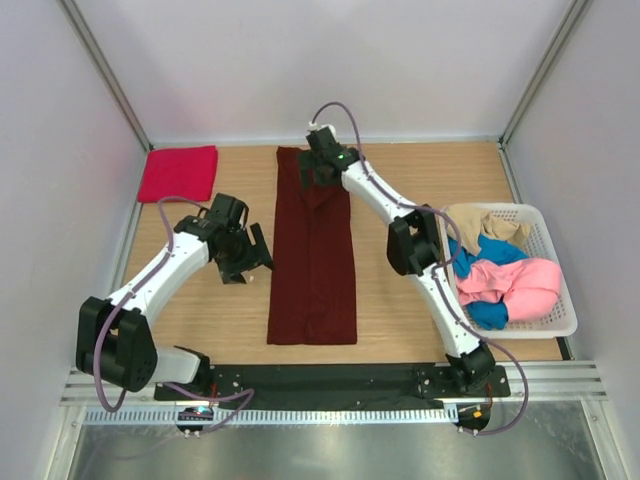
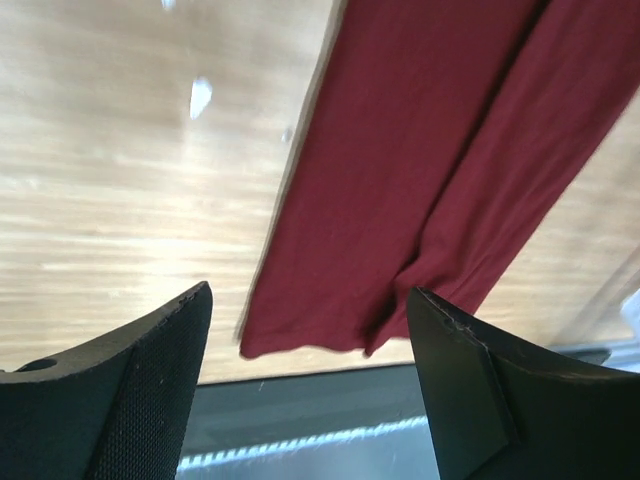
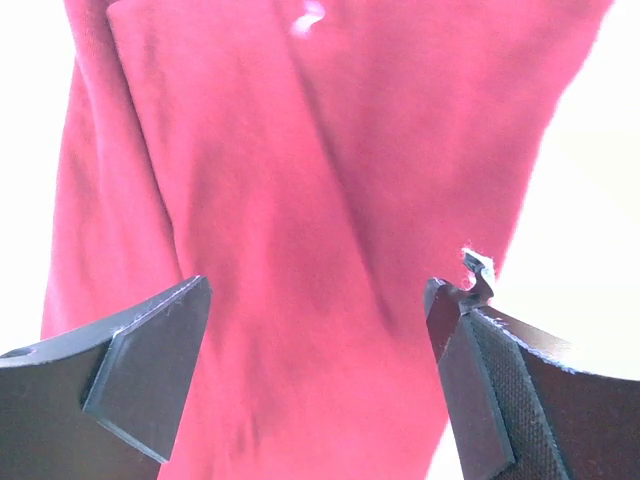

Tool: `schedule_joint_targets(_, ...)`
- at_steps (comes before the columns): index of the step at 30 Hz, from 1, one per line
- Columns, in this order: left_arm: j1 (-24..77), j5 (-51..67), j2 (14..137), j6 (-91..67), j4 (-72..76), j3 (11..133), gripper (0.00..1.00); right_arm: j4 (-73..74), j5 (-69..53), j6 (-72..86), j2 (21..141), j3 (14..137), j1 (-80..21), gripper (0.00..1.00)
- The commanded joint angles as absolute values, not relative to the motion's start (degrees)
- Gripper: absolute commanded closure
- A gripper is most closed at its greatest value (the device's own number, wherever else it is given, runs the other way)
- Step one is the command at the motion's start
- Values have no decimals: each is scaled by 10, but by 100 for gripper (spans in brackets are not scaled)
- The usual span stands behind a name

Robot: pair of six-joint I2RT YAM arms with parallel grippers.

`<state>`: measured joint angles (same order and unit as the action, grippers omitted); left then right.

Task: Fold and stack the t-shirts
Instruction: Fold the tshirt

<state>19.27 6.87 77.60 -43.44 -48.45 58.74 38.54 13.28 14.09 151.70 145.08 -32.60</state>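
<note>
Maroon shirt (image 1: 312,255): matt cloth; table (image 1: 390,310): smooth, faintly glossy wood.

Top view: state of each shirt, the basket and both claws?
maroon t-shirt: folded into a long narrow strip, flat mid-table.
crimson t-shirt: folded, flat at the far-left corner.
pink t-shirt: crumpled, in the basket.
blue t-shirt: crumpled, in the basket.
beige t-shirt: crumpled, in the basket.
basket: upright, holding three unfolded shirts.
left claw: open, empty, beside the strip's left edge.
right claw: open, empty, over the strip's far end.
</note>
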Motion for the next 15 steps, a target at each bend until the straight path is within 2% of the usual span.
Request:
schedule_joint_targets(1, 191, 128, 756, -438, -482, 543, 21, 472, 127, 155, 1334, 1424, -312, 4)
schedule_joint_targets(4, 192, 149, 754, -446, -492, 511, 22, 521, 72, 177, 1249, 1280, -313, 4)
schedule_joint_targets(5, 191, 157, 754, -447, -492, 503, 23, 532, 51, 192, 1189, 1193, -313, 4)
schedule_joint_targets(8, 193, 172, 753, -455, -496, 472, 25, 505, -37, 236, 1063, 1043, -314, 5)
schedule_joint_targets(11, 207, 179, 748, -463, -487, 442, 28, 455, -120, 296, 973, 807, -322, 11)
schedule_joint_targets(15, 239, 168, 754, -477, -480, 414, 33, 393, -173, 364, 840, 626, -352, 23)
